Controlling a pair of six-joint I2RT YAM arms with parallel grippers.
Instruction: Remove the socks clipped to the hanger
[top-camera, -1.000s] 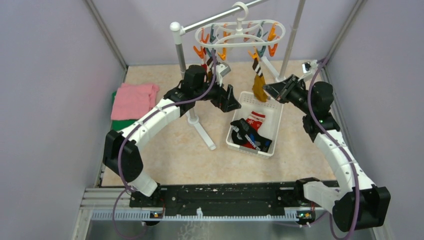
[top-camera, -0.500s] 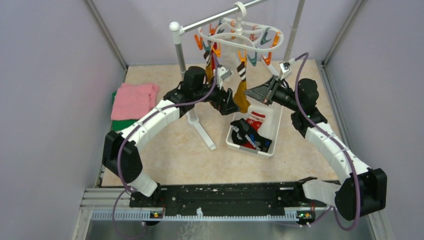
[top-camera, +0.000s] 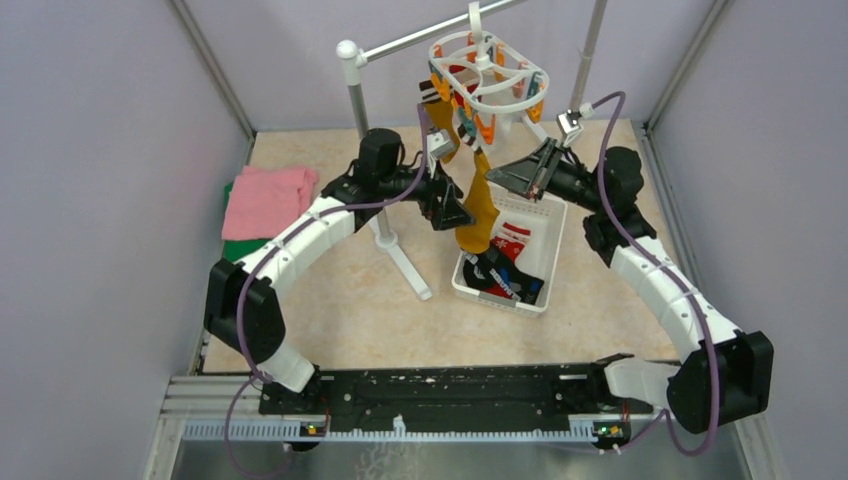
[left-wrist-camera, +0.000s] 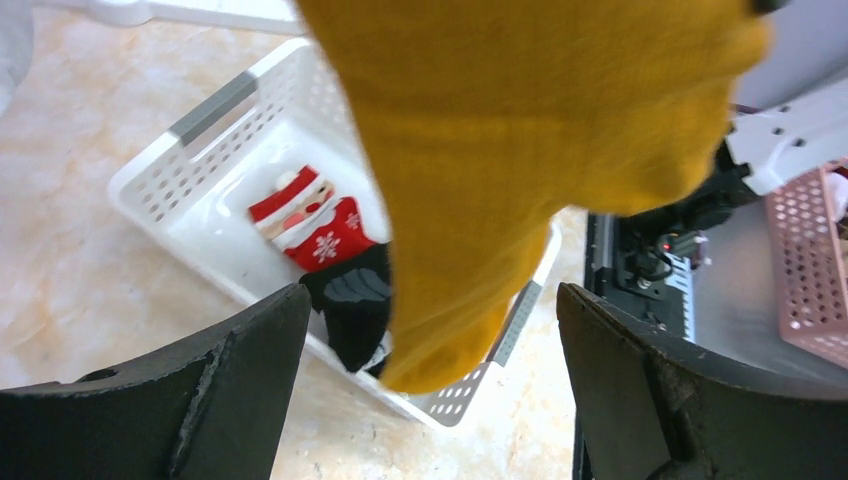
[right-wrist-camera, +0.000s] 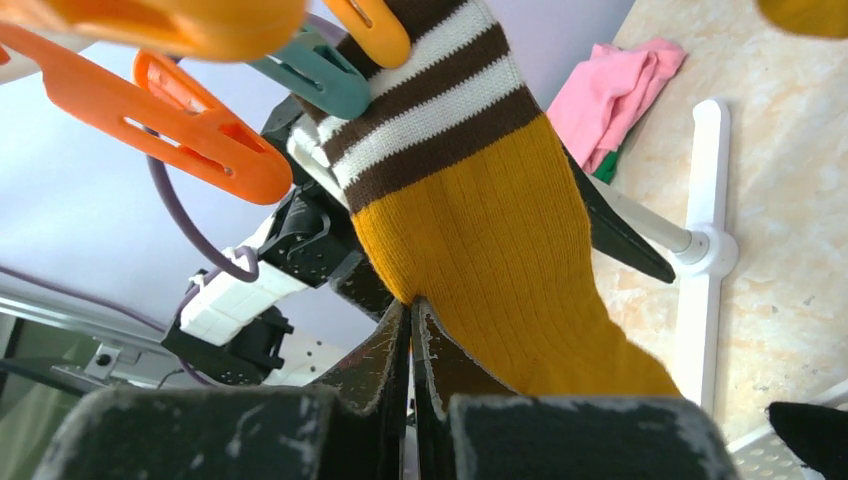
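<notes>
The white hanger (top-camera: 482, 72) hangs from the rack bar, its ring turned end-on, with orange clips (right-wrist-camera: 200, 130) and teal clips (right-wrist-camera: 320, 75). A mustard-yellow sock (top-camera: 478, 205) with a brown and white striped cuff (right-wrist-camera: 430, 100) hangs from one clip. My right gripper (top-camera: 508, 180) is shut, its tips pinching the sock's edge (right-wrist-camera: 410, 305). My left gripper (top-camera: 450, 207) is open beside the sock, whose toe (left-wrist-camera: 480, 250) hangs between the wide jaws (left-wrist-camera: 430, 310). A second mustard sock (top-camera: 441, 112) hangs further back.
A white perforated basket (top-camera: 548, 240) below the sock holds a red and white sock (left-wrist-camera: 320, 225) and a black sock (left-wrist-camera: 350, 300). The rack's pole (top-camera: 360, 105) and foot (top-camera: 408, 265) stand left of it. Pink cloth (top-camera: 265, 200) over green cloth (top-camera: 240, 248) lies far left.
The right gripper has moved left with the mustard sock, and the hanger has swung and turned with it. The left gripper has stayed about where it was, beside the sock on the left.
</notes>
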